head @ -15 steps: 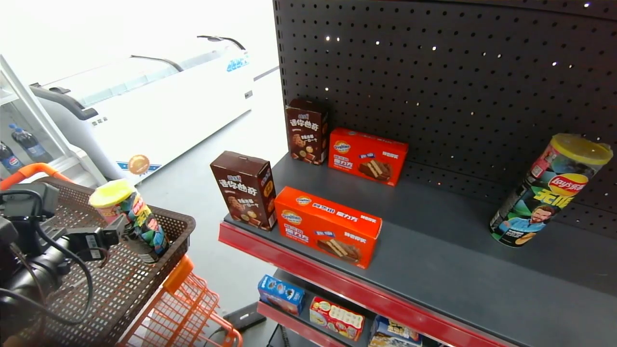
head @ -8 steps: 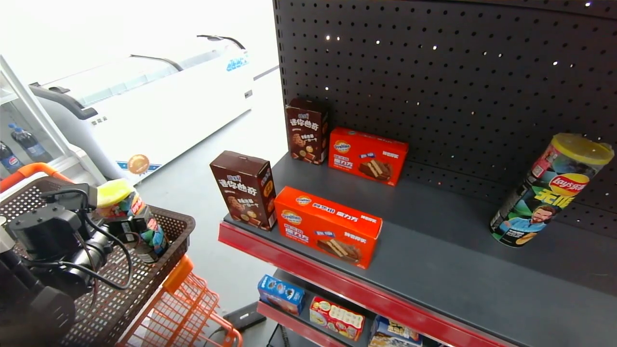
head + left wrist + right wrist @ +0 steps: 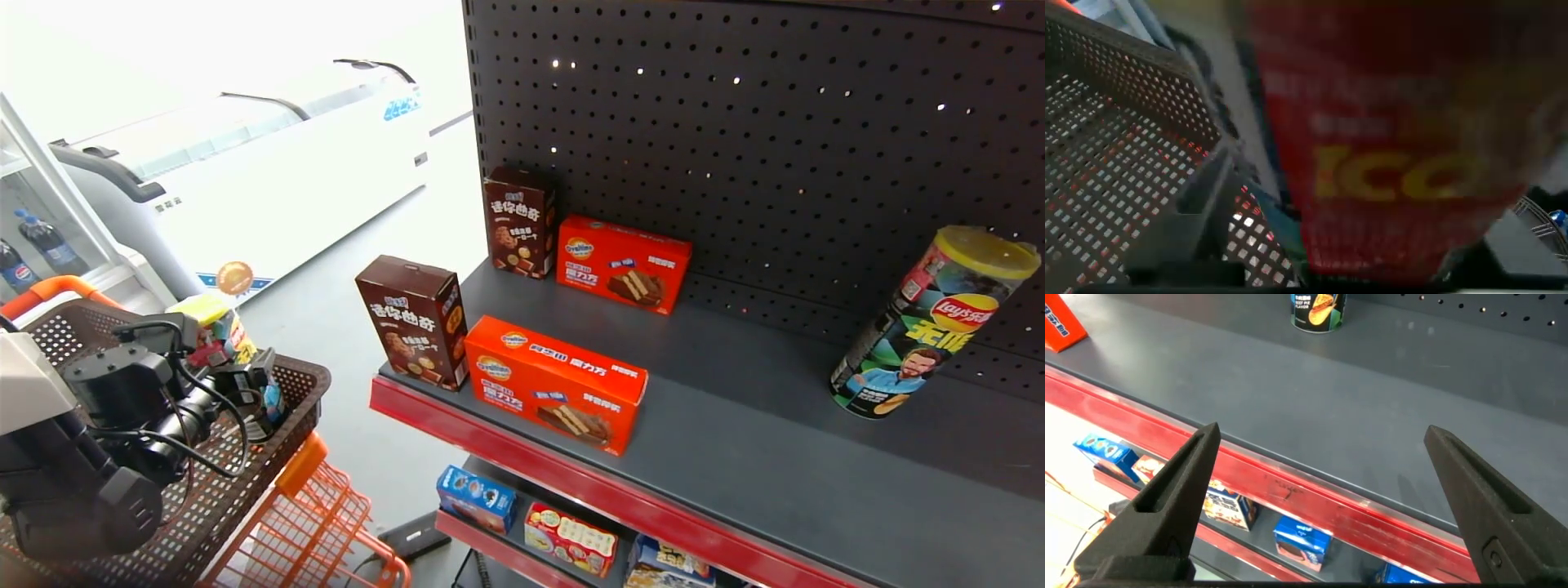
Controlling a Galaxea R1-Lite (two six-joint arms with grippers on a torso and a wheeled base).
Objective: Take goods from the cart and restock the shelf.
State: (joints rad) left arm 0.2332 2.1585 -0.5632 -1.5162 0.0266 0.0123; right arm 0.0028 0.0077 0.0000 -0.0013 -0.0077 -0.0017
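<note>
Top left of the head view is totally blown out, bright glare washing over the chest freezer (image 3: pixel 269 188). The pegboard (image 3: pixel 775 122) is dark with light specks through its holes. Left wrist view is mush, chips can (image 3: pixel 1388 163) way too close.

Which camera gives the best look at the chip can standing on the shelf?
The head view: the chip can shows whole, yellow lid to base. The right wrist view crops it to its bottom end.

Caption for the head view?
Left gripper at a yellow-lidded chip can in the brown perforated cart basket, beside a grey shelf holding snack boxes.
</note>
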